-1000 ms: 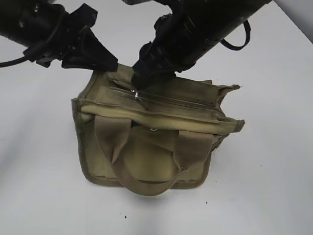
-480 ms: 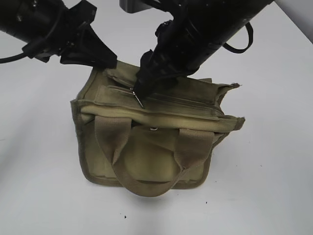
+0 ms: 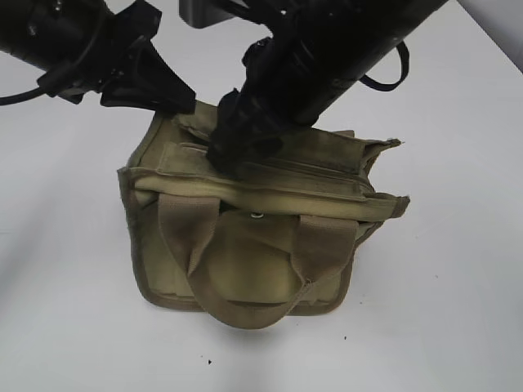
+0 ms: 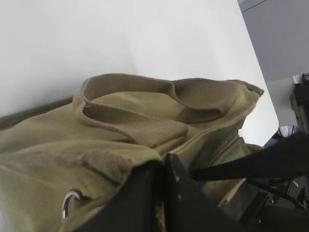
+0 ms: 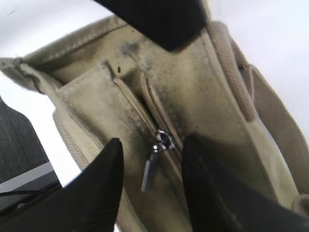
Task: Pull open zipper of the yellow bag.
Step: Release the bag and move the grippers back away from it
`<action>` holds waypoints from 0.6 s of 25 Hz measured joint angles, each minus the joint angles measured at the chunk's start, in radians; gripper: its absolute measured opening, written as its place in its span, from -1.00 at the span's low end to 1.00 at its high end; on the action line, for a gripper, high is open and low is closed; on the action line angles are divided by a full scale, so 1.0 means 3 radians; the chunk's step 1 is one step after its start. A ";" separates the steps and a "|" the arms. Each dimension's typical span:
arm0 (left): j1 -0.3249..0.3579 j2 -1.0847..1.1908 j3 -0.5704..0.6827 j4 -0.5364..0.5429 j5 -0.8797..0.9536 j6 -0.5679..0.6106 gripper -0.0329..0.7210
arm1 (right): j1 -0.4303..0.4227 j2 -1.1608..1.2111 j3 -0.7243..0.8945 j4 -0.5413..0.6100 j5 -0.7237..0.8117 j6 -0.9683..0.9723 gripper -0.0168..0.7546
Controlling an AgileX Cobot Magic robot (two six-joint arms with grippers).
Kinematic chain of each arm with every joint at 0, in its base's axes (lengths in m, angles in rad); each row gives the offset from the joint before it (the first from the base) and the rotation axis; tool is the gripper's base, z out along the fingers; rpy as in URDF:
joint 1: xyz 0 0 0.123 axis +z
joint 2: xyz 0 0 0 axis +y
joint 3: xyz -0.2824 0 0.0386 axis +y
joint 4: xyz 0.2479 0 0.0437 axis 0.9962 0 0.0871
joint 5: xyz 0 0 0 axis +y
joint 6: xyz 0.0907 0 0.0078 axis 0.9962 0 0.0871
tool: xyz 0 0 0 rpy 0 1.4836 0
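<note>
Zipper (image 5: 145, 108) runs along the top of the yellow bag (image 3: 245, 261) on the desk (image 3: 458, 310), pull tab (image 5: 147, 171) hanging free. Right hand (image 5: 152, 186) apart, straddling it. Left hand (image 4: 161, 193) clamped on bag edge. I'd centre, pinch, pull along track.

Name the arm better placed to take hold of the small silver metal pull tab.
Right. The right gripper stands open with the small silver metal pull tab hanging between its fingers, over the olive-yellow zip track. The left gripper is shut on the corner of the olive-yellow canvas bag, bracing it.
</note>
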 joint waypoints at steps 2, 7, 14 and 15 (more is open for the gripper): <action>0.0000 0.0000 0.0000 0.0000 0.0002 0.0000 -0.86 | 0.0066 0.0000 0.0000 -0.0191 -0.0073 0.0155 -0.12; 0.0000 0.0000 0.0000 0.0000 0.0004 0.0000 -0.86 | 0.0086 0.0026 0.0000 -0.0678 -0.0077 0.0593 -0.12; 0.0000 0.0000 0.0000 0.0003 0.0001 0.0000 -0.86 | 0.0148 0.0043 0.0000 -0.0713 -0.0080 0.0648 -0.01; 0.0000 0.0000 0.0000 0.0003 0.0001 0.0000 -0.86 | 0.0155 0.0047 0.0000 -0.0735 -0.0083 0.0660 0.00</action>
